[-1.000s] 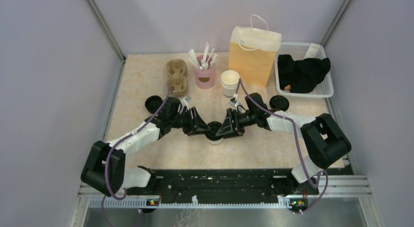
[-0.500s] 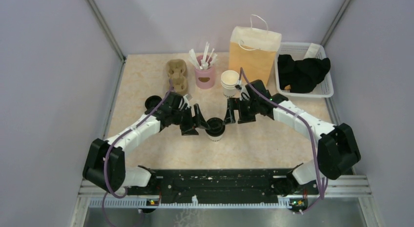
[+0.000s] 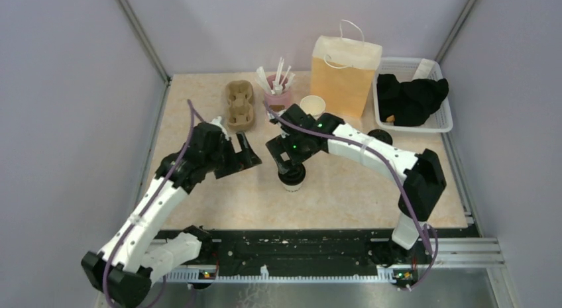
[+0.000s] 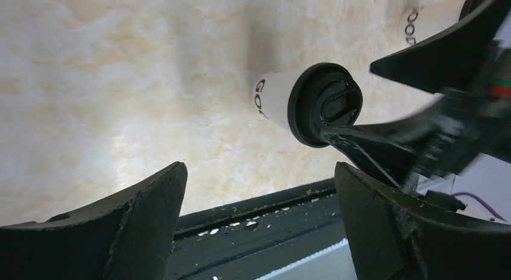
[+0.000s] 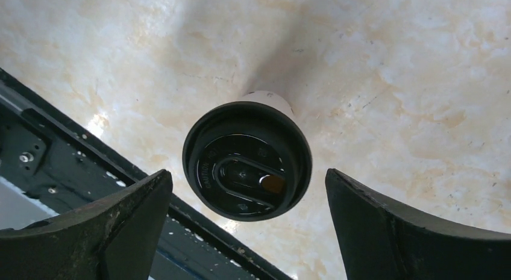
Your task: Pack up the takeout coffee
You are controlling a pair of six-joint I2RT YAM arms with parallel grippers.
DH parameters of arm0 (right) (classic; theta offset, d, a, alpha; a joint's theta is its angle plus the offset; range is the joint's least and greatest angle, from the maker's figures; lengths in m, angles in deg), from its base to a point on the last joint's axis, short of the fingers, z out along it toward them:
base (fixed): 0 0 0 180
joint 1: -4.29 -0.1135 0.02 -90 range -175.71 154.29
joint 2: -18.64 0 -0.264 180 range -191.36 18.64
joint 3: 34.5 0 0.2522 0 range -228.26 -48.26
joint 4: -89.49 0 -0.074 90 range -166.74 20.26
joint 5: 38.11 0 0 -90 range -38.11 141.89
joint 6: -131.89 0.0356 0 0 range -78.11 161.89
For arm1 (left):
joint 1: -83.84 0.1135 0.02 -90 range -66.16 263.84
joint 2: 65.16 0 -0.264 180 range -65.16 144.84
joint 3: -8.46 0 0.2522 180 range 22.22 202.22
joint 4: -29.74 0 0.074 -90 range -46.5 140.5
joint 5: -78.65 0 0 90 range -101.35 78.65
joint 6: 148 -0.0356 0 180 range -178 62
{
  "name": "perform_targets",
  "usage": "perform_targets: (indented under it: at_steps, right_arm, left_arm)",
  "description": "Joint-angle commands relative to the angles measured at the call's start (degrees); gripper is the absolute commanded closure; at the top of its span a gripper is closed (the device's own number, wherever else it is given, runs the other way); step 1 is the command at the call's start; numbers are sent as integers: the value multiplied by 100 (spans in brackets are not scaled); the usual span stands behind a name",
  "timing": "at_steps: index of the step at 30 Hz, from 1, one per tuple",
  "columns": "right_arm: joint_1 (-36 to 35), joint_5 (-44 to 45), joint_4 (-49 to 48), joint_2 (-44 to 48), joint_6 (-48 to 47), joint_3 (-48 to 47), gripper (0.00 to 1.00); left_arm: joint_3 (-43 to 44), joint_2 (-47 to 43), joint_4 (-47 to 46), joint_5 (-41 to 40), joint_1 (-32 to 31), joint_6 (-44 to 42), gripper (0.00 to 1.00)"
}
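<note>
Claws have both sprung wide and hold nothing: the left claw (image 3: 242, 157) has drawn back to its side, the right claw (image 3: 289, 158) hangs directly over the small white paper cup with black plastic lid (image 3: 292, 181), upright on the beige marbled table (image 3: 351, 195). A second ago both pressed at that lid; capping looks finished, packing remains.

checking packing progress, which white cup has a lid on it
The centre cup, right under the right gripper: it wears a black lid. The back cup, beside the pink holder, stands open-topped.
</note>
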Motion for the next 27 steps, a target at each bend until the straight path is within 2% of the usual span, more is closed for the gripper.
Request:
perform_targets:
  at_steps: [1,7,11,17,20,25,27]
  right_arm:
    - [-322,764,664,-357,-93,-599,3]
    - [-547,977,802,-619,-154,-786,6]
    - [-664,1257,933,-757,-158,-888,15]
    - [-734,1225,868,-848,-182,-912,19]
    - [-744,1216,881,-893,-167,-917,26]
    - [-710,1745,977,-674,104,-713,31]
    - [-546,1898,925,-373,264,-334,32]
  left_arm:
    - [-60,-934,761,-1411,20,254,2]
    - [-189,-1202,896,-1476,20,411,2]
    - [-223,-1203,842,-1452,20,407,2]
    - [-208,-1155,785,-1422,20,363,2]
    - [-210,-1145,774,-1398,21,340,2]
    - [-226,-1118,763,-1362,22,309,2]
    - [-240,-1114,746,-1335,23,316,2]
